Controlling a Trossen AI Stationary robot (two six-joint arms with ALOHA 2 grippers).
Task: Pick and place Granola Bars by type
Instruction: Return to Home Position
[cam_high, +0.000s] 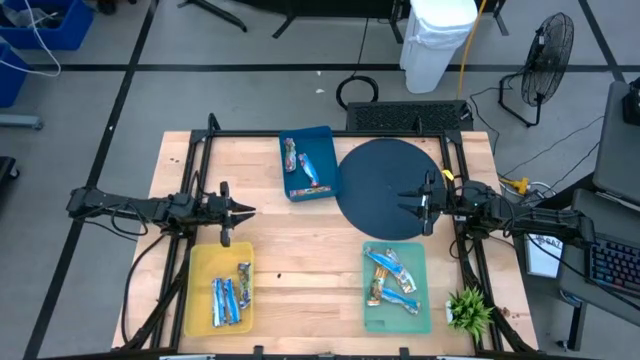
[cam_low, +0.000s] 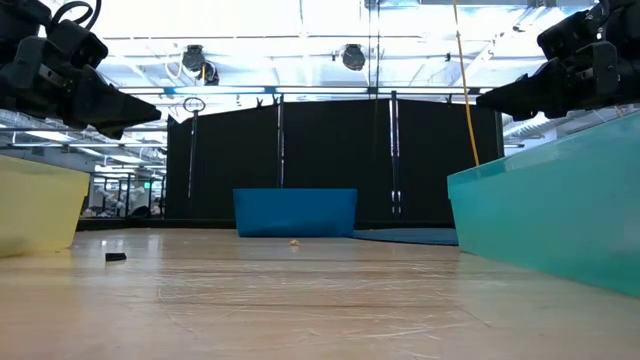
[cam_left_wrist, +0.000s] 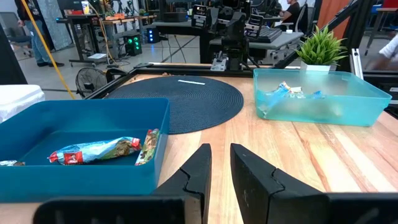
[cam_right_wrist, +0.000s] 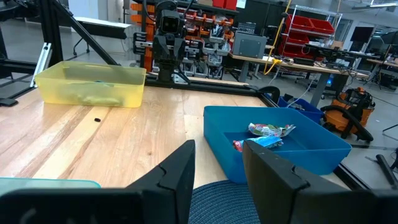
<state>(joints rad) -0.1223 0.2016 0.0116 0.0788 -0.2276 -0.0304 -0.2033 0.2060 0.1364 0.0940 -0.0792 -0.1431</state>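
Observation:
Granola bars lie in three trays. The blue tray (cam_high: 308, 165) at the far middle holds reddish and blue bars (cam_left_wrist: 99, 149). Blue-and-white bars (cam_high: 230, 298) lie in the yellow tray (cam_high: 200, 265) at the near left. The green tray (cam_high: 425, 300) at the near right holds blue and brownish bars (cam_high: 392, 280). My left gripper (cam_high: 250, 212) hovers level over the table's left side, open by a narrow gap (cam_left_wrist: 220, 149), holding nothing. My right gripper (cam_high: 402, 198) hovers level over the mat's right edge, open (cam_right_wrist: 217, 146) and empty.
A dark round mat (cam_high: 375, 185) lies at the far right of the table, next to the blue tray. A small dark bit (cam_high: 278, 277) lies on the bare wood in the middle. A potted plant (cam_high: 468, 310) stands at the near right corner. Black frame rails (cam_high: 190, 180) run along the sides.

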